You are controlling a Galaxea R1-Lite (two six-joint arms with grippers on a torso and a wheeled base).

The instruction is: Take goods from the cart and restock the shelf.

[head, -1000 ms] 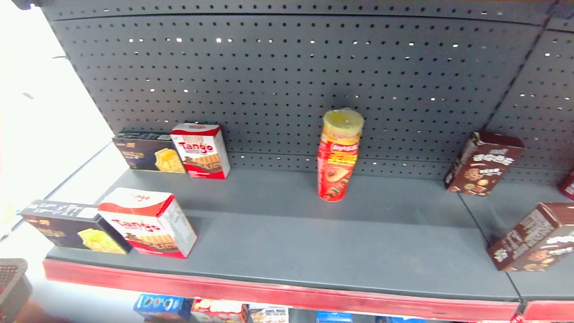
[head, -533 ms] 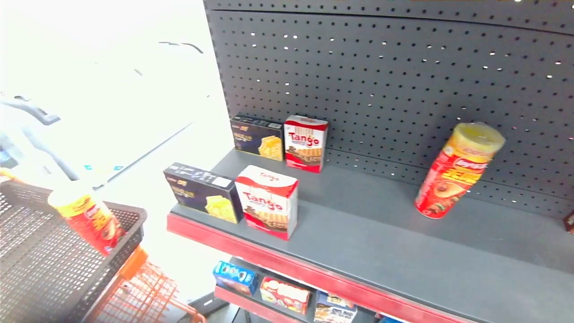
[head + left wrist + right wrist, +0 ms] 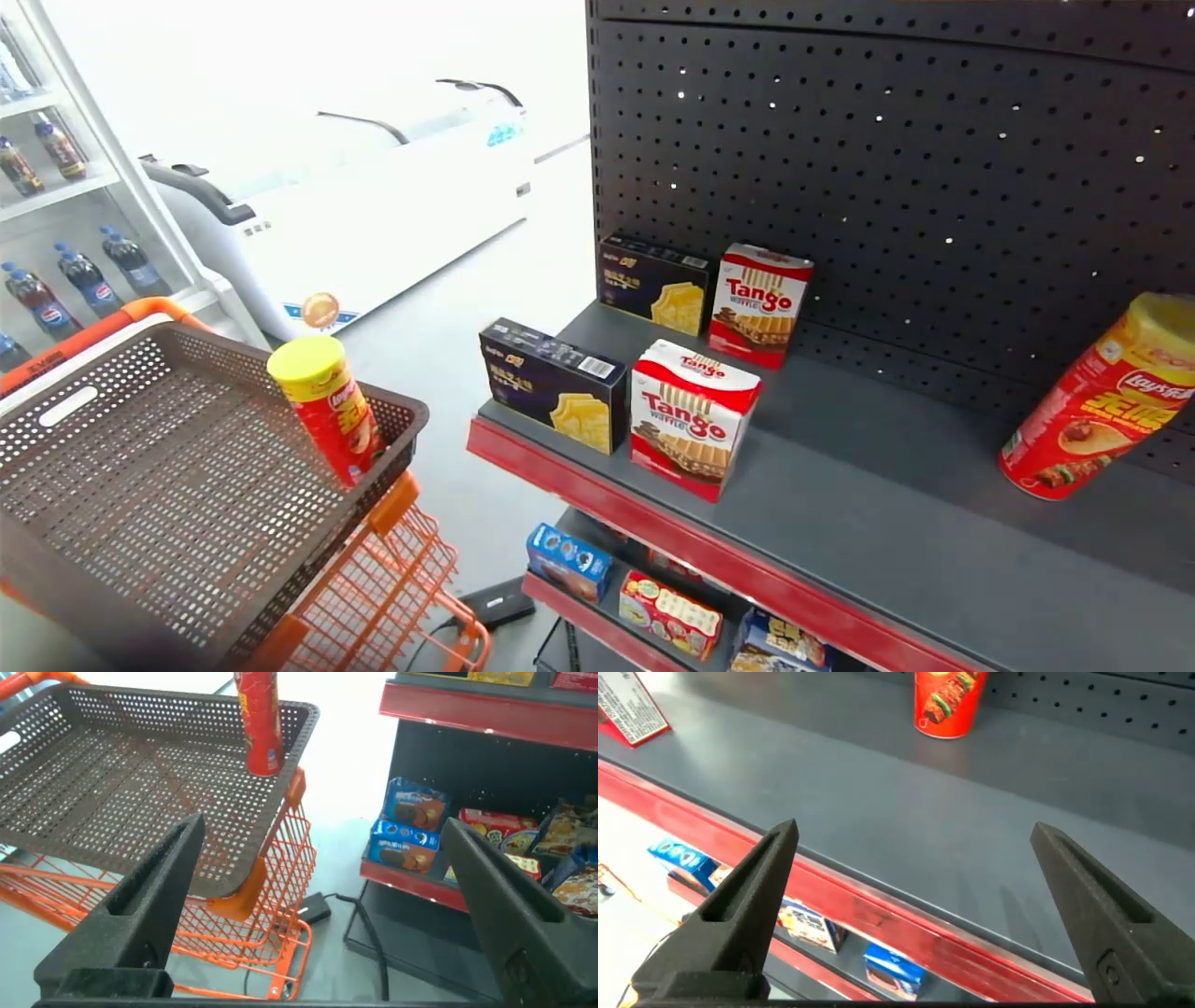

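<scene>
since both grippers are empty with their jaws spread wide, the step in hand looks to be fetching the next item from the cart. the left gripper [image 3: 322, 831] faces the brown perforated plastic basket [image 3: 140, 467] riding on the orange wire cart [image 3: 373, 579]. a red cylindrical chip can with a yellow lid [image 3: 327, 406] stands in the basket corner nearest the shelf. a good grasp would likely take the can around its middle, squeeze gently because the tube may dent, and lift it above the basket wall before swinging across. the right gripper [image 3: 915, 833] hangs over the front of the dark grey metal shelf with a red front edge [image 3: 840, 504]. a matching red chip can [image 3: 1092, 401] stands there near the black perforated back panel [image 3: 887, 187], with bare shelf beside it for the next one. two red-and-white wafer boxes [image 3: 695, 420] and two dark biscuit boxes [image 3: 555, 383] sit at the shelf's end. beyond the cart are a white chest freezer [image 3: 373, 205] and a cooler of dark drink bottles [image 3: 56, 233].
</scene>
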